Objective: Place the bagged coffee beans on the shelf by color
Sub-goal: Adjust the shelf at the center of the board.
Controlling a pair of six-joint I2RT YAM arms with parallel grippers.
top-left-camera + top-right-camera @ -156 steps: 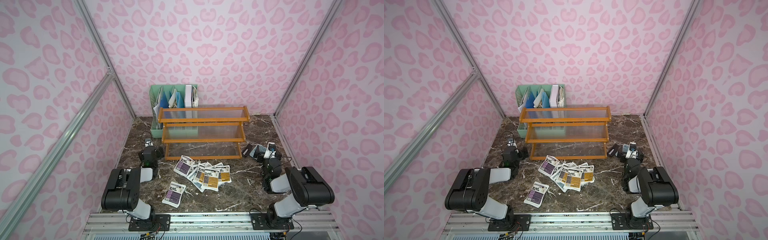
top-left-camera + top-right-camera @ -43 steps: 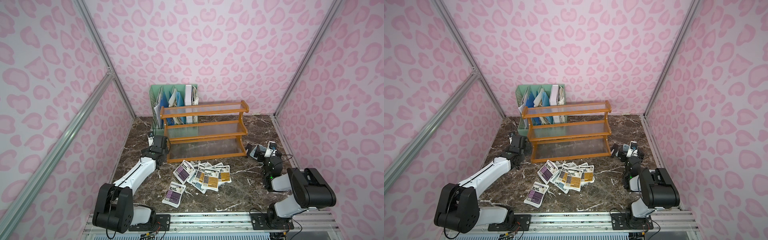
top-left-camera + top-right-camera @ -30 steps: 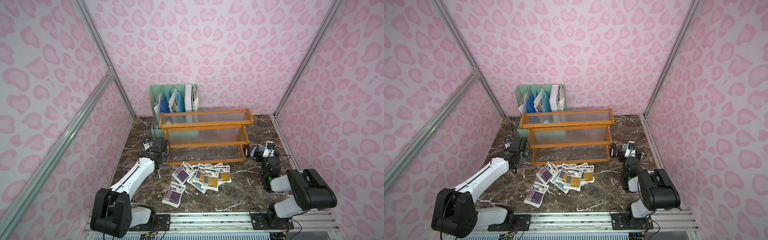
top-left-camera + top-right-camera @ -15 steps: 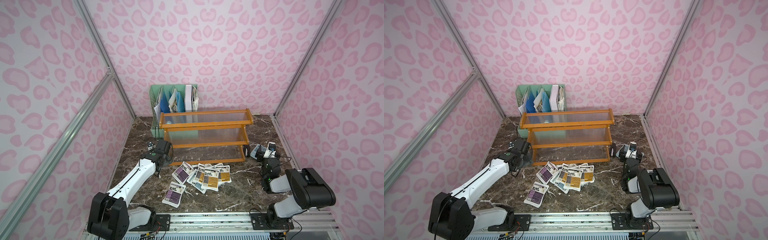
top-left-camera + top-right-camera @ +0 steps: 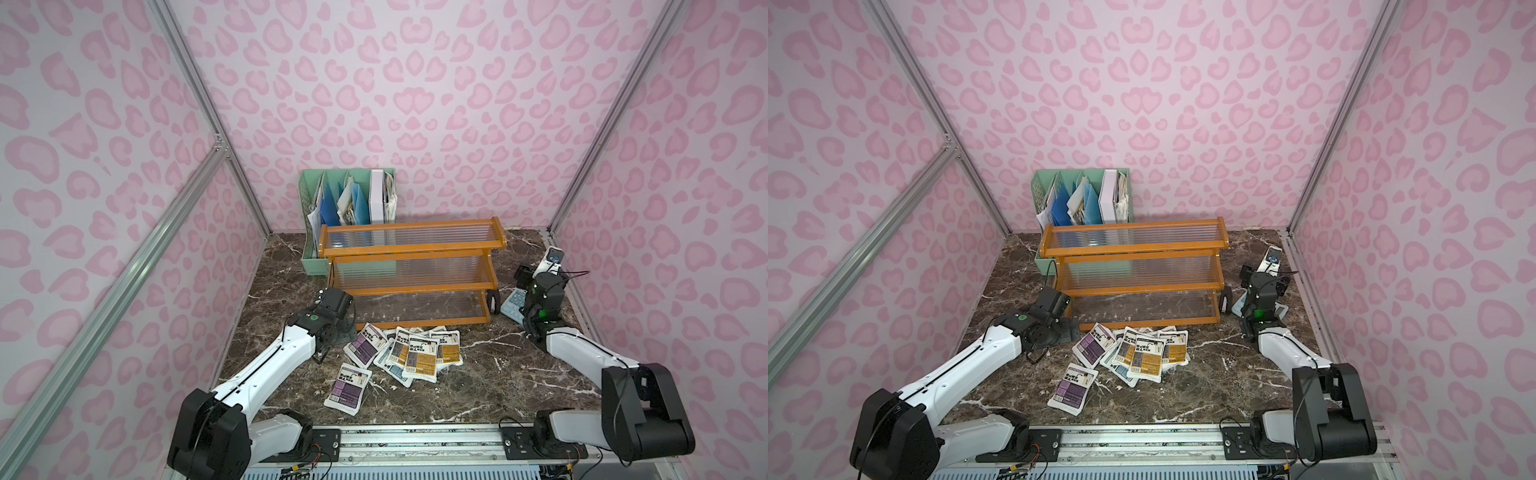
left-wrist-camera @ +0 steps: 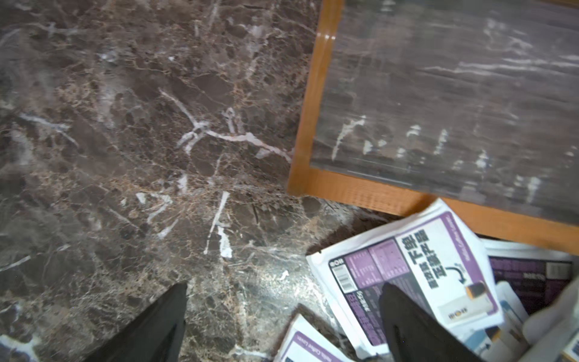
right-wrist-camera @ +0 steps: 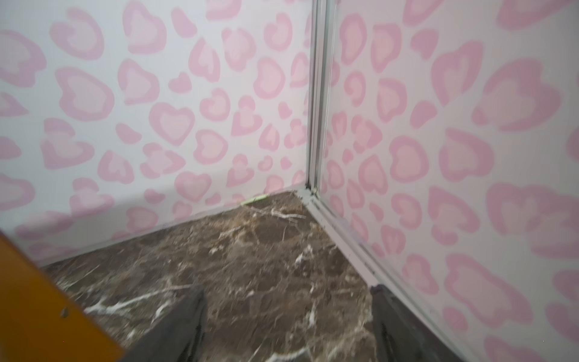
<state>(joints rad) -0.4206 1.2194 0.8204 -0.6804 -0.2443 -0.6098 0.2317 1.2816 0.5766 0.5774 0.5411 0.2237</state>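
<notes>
Your left gripper (image 6: 285, 288) hangs with its jaws wide apart at the front left corner of the shelf (image 5: 407, 249). One finger is over a purple pouch (image 6: 416, 269) at the edge of the heap of bagged coffee beans (image 5: 415, 353), which lies before the shelf. Your right gripper (image 7: 288, 290), jaws apart, sits at the shelf's right end, and the mint file holder (image 5: 309, 266) behind holds folders and papers (image 5: 353, 199).
</notes>
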